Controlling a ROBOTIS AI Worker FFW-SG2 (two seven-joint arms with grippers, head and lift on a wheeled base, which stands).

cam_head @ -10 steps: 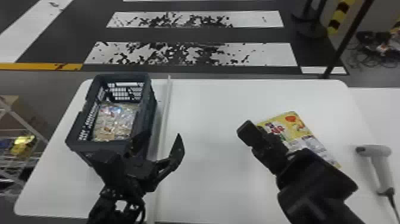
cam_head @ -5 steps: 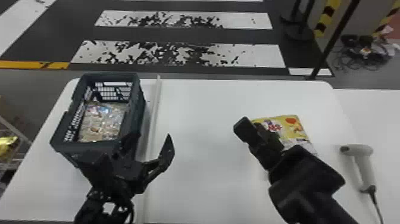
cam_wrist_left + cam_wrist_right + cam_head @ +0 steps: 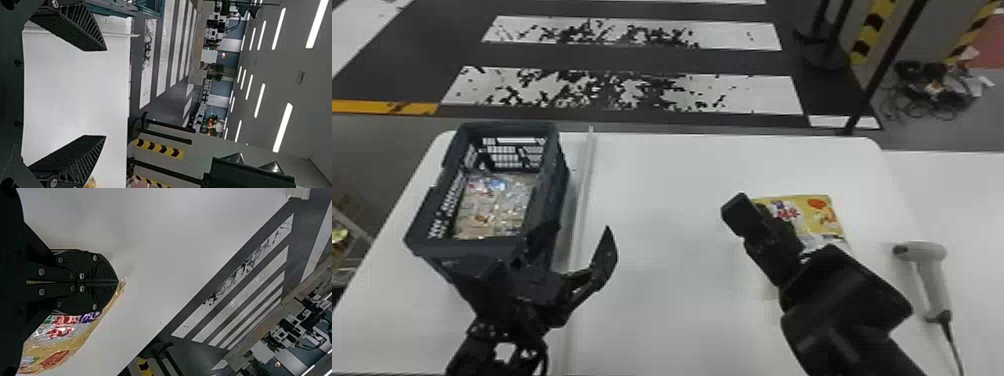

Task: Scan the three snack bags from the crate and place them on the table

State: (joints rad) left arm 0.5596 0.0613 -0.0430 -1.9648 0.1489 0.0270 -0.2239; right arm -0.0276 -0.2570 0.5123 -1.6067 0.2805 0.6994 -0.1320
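Right gripper (image 3: 738, 212): pincer narrow, fingers pinched on the edge of the yellow snack bag (image 3: 814, 216), right of centre in the head view. Left gripper (image 3: 581, 231): wide, nothing between the fingers, lower left, near the crate (image 3: 504, 128). More snack bags (image 3: 494, 206) inside crate, left side of frame. Scanner (image 3: 932, 275) lying on table (image 3: 657, 310), lower right.

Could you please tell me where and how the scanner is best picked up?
I would grip the scanner mid-handle with the right pincer once it is free, coming from above and closing across the handle. The scanner lies on its side, its narrow handle pointing back towards the robot, between the wider head and the cable.
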